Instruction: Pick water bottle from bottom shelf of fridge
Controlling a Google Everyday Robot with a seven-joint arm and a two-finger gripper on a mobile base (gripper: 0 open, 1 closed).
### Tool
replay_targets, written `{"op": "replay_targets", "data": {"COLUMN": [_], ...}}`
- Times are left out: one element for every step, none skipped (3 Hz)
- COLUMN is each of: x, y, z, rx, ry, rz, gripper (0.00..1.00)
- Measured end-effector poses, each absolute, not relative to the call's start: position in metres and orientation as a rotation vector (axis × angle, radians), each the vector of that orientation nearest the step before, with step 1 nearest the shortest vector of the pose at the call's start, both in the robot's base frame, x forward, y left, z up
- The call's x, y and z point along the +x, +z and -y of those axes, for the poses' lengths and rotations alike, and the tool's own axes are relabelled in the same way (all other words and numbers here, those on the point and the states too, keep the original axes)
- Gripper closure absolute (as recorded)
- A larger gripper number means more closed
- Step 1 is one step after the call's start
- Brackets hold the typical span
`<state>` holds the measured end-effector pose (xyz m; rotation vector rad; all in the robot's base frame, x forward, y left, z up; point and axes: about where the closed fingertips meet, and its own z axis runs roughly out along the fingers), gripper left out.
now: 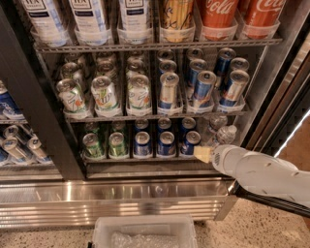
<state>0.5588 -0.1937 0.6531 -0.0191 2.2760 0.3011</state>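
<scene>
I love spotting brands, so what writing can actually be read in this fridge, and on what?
"Coca-Cola": red cans, top right.
"7UP": green-and-white cans, middle shelf.
Too blurred to read: white-labelled cans, blue cans, green cans, water bottle.
No writing: the gripper, at the bottom shelf's front, just below the water bottle.
</scene>
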Motion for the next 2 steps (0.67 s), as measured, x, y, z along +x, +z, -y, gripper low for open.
{"op": "replay_targets", "data": {"x": [0.5604, 0.5603], "y": [0.6532, 0.6532], "z": [0.1893, 0.1889], "rx": [-0.002, -0.001], "ry": [0.314, 0.315], "rz": [-2.266, -2.264], "gripper": [0.35, 0.32]}}
